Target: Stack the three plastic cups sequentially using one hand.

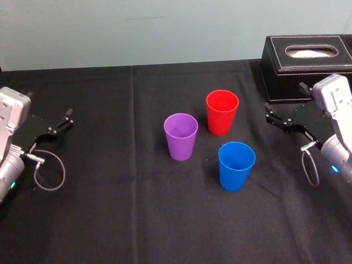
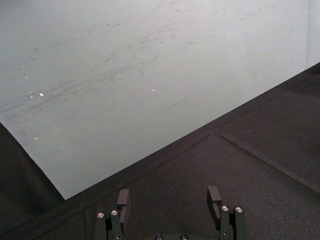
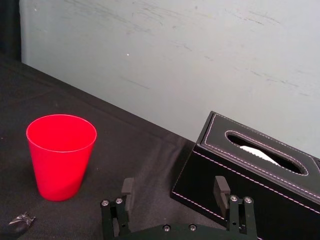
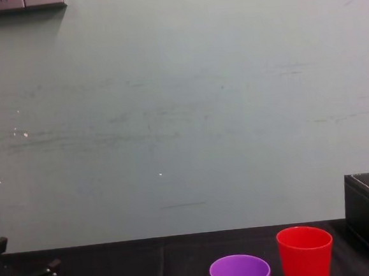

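Cups first: the red cup (image 1: 222, 111), the purple cup (image 1: 181, 136) and the blue cup (image 1: 236, 164) all stand upright and apart from one another on the black cloth (image 1: 139, 227), mouths up, none nested yet. We judge the task to be at its very start.

Our right gripper (image 1: 269, 114) hovers low with its fingers spread and nothing between them. The red cup stands ahead of it and off to one side, and is the nearest. The blue cup sits inward of the gripper and closer to our body. The purple cup is beyond both, well apart from it. A black leather tissue box (image 1: 310, 65) lies just beside this gripper on the far side (close enough to mind on any swing). Our left gripper (image 1: 67, 117) rests at the far left, fingers likewise apart and empty, well away from all three cups.

Since one hand must do everything, the right one looks better placed. For a good first pick we would:
- close on the cup wall near the rim, lightly, because smooth tapered plastic can slip or buckle;
- lift straight up;
- centre it over the next cup's mouth;
- lower it level before letting go.
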Available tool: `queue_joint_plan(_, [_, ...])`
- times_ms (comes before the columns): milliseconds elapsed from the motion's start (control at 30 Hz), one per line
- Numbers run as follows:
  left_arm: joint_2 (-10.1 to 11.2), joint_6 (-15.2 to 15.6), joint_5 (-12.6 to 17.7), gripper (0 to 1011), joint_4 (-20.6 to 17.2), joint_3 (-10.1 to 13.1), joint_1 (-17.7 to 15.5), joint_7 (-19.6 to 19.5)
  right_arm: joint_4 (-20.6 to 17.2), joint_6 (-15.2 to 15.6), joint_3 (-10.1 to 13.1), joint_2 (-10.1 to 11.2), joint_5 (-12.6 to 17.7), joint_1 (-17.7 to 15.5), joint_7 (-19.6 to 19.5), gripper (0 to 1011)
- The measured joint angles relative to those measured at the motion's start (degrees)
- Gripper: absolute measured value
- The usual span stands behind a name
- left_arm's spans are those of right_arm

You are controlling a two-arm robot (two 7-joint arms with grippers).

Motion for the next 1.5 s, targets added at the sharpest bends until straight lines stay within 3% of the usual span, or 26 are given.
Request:
queue_joint_plan(300, [0.0,0.0,0.0,1005,0.0,0.0,0.0,0.0,0.0,-0.2,0.12,-0.02,0.06,-0.01,0.15,1003])
queue_joint_plan(367, [0.0,0.0,0.0,1005,0.0,0.0,0.0,0.0,-0.41,-1.86,1.55,0.2,1.08,-0.25,1.47,1003])
queue_joint_plan(567, [0.0,0.0,0.0,1005,0.0,0.0,0.0,0.0,-2.57,-3.11,4.03,1.3,3.37,-2.42,3.52,1003])
queue_joint_plan(767, [0.0,0.0,0.0,1005,0.0,0.0,0.0,0.0,-5.8,-4.09,6.51,3.48,6.45,-6.87,6.65,1003])
queue_joint_plan(1033, [0.0,0.0,0.0,1005,0.0,0.0,0.0,0.0,-9.0,-5.14,8.66,7.76,14.63,-13.38,18.05,1003])
queue_joint_plan(1233, [0.0,-0.01,0.0,1005,0.0,0.0,0.0,0.0,-11.82,-6.0,8.4,9.85,16.85,-17.01,24.74,1003])
queue_joint_plan(1500, [0.0,-0.01,0.0,1005,0.0,0.0,0.0,0.0,-14.02,-6.42,7.47,10.02,15.62,-19.4,27.39,1002])
